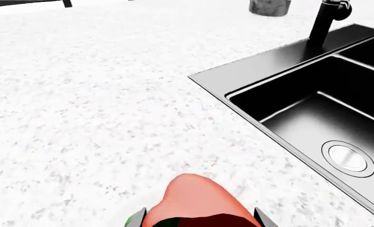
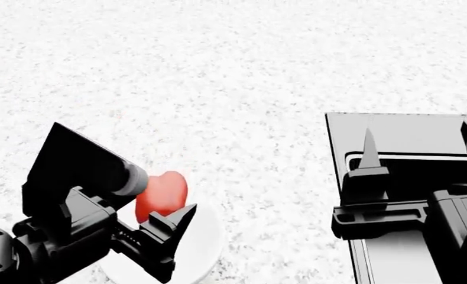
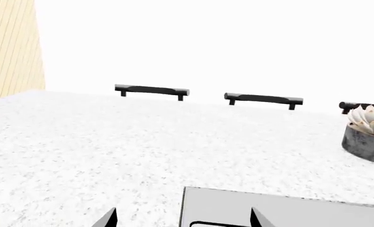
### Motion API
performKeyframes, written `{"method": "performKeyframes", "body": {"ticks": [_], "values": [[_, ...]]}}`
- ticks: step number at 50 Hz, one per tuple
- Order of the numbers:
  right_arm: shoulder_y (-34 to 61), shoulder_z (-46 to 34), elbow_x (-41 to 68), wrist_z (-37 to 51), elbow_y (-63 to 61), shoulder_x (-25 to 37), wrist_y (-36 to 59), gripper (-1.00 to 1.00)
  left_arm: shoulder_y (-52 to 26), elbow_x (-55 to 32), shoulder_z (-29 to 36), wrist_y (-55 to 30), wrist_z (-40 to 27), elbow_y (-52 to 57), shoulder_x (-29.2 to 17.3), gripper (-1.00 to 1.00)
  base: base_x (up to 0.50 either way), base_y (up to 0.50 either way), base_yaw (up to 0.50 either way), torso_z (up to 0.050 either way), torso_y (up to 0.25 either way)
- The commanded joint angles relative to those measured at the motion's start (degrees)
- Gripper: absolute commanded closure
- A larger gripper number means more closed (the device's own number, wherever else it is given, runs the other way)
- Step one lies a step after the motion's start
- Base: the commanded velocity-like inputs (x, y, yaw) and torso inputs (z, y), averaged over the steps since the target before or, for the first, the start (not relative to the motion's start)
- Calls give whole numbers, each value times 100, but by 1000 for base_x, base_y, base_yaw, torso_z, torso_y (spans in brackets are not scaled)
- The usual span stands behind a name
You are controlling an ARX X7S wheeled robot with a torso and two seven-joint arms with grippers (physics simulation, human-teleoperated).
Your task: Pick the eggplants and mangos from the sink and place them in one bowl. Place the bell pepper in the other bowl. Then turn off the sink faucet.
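My left gripper (image 1: 200,220) (image 2: 166,228) is shut on the glossy red bell pepper (image 1: 196,198) (image 2: 161,194), whose green stem end lies between the jaws. It holds the pepper over a white bowl (image 2: 206,251) at the counter's near left. The black sink (image 1: 313,111) (image 2: 391,133) lies to the right; the near basin holds only its round silver drain (image 1: 348,158). The black sink faucet (image 1: 326,21) rises behind it. My right gripper (image 3: 183,217) (image 2: 419,145) hangs open over the sink's left rim (image 3: 269,208). Eggplants and mangos are out of view.
The speckled white counter (image 2: 217,89) spreads to the left of and behind the sink. A grey pot with a pale succulent (image 3: 367,132) (image 1: 269,7) stands at the back near the faucet. Black bar handles (image 3: 152,90) line the far wall, beside a wooden panel (image 3: 10,47).
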Motion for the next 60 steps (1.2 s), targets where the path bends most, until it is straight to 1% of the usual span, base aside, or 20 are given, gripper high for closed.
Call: {"method": "performKeyframes", "body": {"ticks": [1, 12, 17, 20, 24, 26, 27, 29, 30, 31, 32, 33, 35, 37, 41, 45, 50, 55, 57, 60], "values": [[-130, 83, -43, -38, 9, -40, -68, -100, -71, 42, 60, -35, -49, -202, 81, -100, 0, 0, 0, 0, 0], [172, -2, 37, -17, 105, -57, 31, -100, -209, -143, -14, -95, -172, -295, 86, -100, 0, 0, 0, 0, 0], [310, -57, 41, -20, 140, -92, 70, -100, -475, -352, -210, -85, -272, -363, 101, -100, 0, 0, 0, 0, 0], [321, -66, 42, -31, 145, -108, 65, -100, -667, -455, -396, -49, -338, -387, 22, -100, 0, 0, 0, 0, 0], [444, -109, -54, -60, 175, -142, 75, -100, -714, -60, -492, 181, -113, -100, -213, -100, 0, 0, 0, 0, 0], [444, -218, -218, -94, 166, -188, 107, -100, -592, 140, -627, 360, -276, 33, -360, -100, 0, 0, 0, 0, 0], [380, -206, -267, -117, 150, -190, 72, -100, -487, 529, -540, 500, -250, 175, -444, -100, 0, 0, 0, 0, 0], [230, -143, -354, -142, 127, -183, -23, -100, -270, 897, -571, 721, -311, 228, -607, -100, 0, 0, 0, 0, 0], [176, -127, -391, -160, 114, -180, -54, -100, -211, 1708, -332, 986, -319, 326, -758, -100, 0, 0, 0, 0, 0], [155, -144, -441, -182, 98, -182, -60, -100, -69, 1414, -547, 1007, -437, 307, -793, -100, 0, 0, 0, 0, 0], [181, -200, -526, -224, 68, -176, -32, -100, -6, 1603, -560, 1115, -459, 450, -916, -100, 0, 0, 0, 0, 0], [184, -230, -578, -244, 70, -190, -29, -100, 51, 1157, -787, 1016, -688, 412, -921, -100, 0, 0, 0, 0, 0], [171, -262, -655, -284, 81, -216, -45, -100, 155, 1210, -870, 1090, -767, 558, -1051, -100, 0, 0, 0, 0, 0], [91, -269, -712, -321, 106, -250, -94, -100, 369, 984, -1063, 1137, -947, 609, -1136, -100, 0, 0, 0, 0, 0], [93, -223, -675, -217, 86, -204, -75, -100, 792, 1092, -1152, 1330, -962, 731, -1324, -100, 0, 0, 0, 0, 0], [218, -277, -579, -112, 120, -242, 14, -100, 885, 1195, -1177, 1410, -964, 784, -1393, -100, -49, 0, 0, 0, 0], [373, -298, -467, -43, 110, -230, 98, -100, 1002, 1138, -1281, 1477, -1010, 924, -1495, -100, -414, -2, 0, 0, 0], [132, -220, -488, -52, 101, -229, -17, -100, 1204, 1061, -1370, 1549, -1008, 1038, -1617, -100, -433, -2, 0, 0, 0], [50, -111, -231, -40, 182, -346, -144, -100, 1245, 1059, -1381, 1576, -1005, 1104, -1634, -100, -467, -2, 0, 0, 0], [120, -189, -342, -14, 190, -272, -34, -100, 1323, 1064, -1394, 1614, -996, 1127, -1655, -100, -500, -3, 0, 0, 0]]}}
